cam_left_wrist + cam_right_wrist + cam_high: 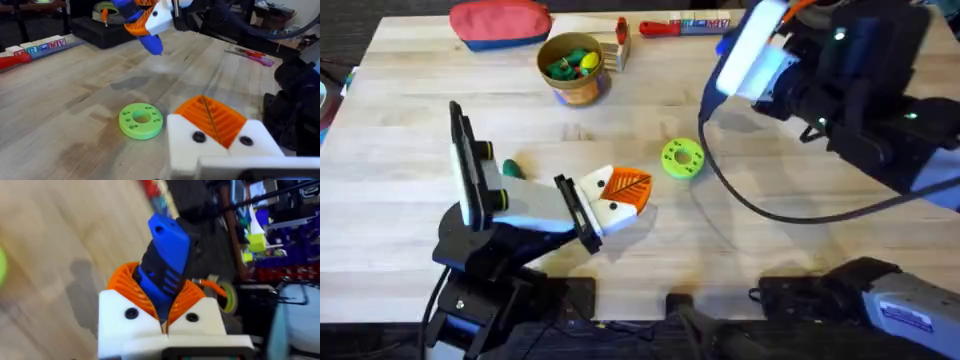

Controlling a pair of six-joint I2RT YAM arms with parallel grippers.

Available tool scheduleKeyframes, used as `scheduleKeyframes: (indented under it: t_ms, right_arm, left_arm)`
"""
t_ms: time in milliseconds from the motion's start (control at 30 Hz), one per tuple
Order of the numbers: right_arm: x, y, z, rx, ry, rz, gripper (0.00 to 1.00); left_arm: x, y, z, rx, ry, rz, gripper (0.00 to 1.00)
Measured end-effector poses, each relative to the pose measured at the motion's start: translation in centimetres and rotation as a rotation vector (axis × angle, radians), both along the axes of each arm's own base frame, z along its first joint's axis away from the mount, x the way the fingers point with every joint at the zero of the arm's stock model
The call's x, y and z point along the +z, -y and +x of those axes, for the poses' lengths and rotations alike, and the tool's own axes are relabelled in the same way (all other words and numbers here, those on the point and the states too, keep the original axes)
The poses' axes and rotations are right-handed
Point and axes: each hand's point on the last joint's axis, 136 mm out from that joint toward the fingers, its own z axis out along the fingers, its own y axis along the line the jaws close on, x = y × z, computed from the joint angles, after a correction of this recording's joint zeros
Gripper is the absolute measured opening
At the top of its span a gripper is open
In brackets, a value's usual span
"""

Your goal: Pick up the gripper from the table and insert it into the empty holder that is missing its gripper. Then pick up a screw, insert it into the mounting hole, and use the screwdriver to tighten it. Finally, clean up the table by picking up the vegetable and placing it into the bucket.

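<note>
My left gripper (620, 192) rests low over the table (400, 130) near the middle, its white fingers (250, 137) and orange ribbed pads pressed together, shut. At the far right my right gripper (745, 55) hangs above the table, shut on the blue screwdriver (165, 265), whose blue end (151, 41) points down toward the wood. The dark green vegetable (512, 170) lies left of my left gripper. The tan bucket (576, 68) stands at the back with green and yellow pieces inside. The loose gripper part, the holder and the screw are out of view.
A lime-green disc (682, 158) with holes lies just right of my left gripper (210, 127). A red pouch (500, 22), a small wooden block (621, 45) and a red-handled tool (665, 28) sit along the back edge. A black cable (760, 205) loops across the right side.
</note>
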Motion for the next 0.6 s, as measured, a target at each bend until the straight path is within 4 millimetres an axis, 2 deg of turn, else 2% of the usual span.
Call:
scheduleKeyframes:
  t_ms: [100, 133, 300, 333, 367, 500, 533, 600]
  right_arm:
    - [-3.6, 1.4, -0.5, 0.017, -0.104, -0.205, 0.007]
    - [-6.8, 2.1, -0.9, 0.043, -0.201, -0.321, 0.007]
    - [-10.3, 2.4, -1.0, 0.080, -0.292, -0.417, 0.007]
    - [-11.5, 2.6, -1.1, 0.094, -0.322, -0.450, 0.049]
    - [-11.8, 2.6, -1.2, 0.100, -0.331, -0.462, 0.321]
    - [-11.5, 2.6, -0.9, 0.101, -0.314, -0.470, 0.909]
    - [-11.4, 2.6, -0.8, 0.101, -0.309, -0.474, 0.965]
    - [-11.3, 2.7, -0.7, 0.096, -0.304, -0.478, 0.988]
  left_arm:
    - [0.0, 0.0, 0.0, 0.000, 0.000, 0.000, 0.012]
    - [0.0, 0.0, 0.0, 0.000, 0.000, 0.000, 0.012]
    - [0.0, 0.0, 0.0, 0.000, 0.000, 0.000, 0.012]
    - [0.0, 0.0, 0.0, 0.000, 0.000, 0.000, 0.012]
    - [0.0, 0.0, 0.0, 0.000, 0.000, 0.000, 0.012]
    - [0.0, 0.0, 0.0, 0.000, 0.000, 0.000, 0.012]
    - [0.0, 0.0, 0.0, 0.000, 0.000, 0.000, 0.012]
    - [0.0, 0.0, 0.0, 0.000, 0.000, 0.000, 0.012]
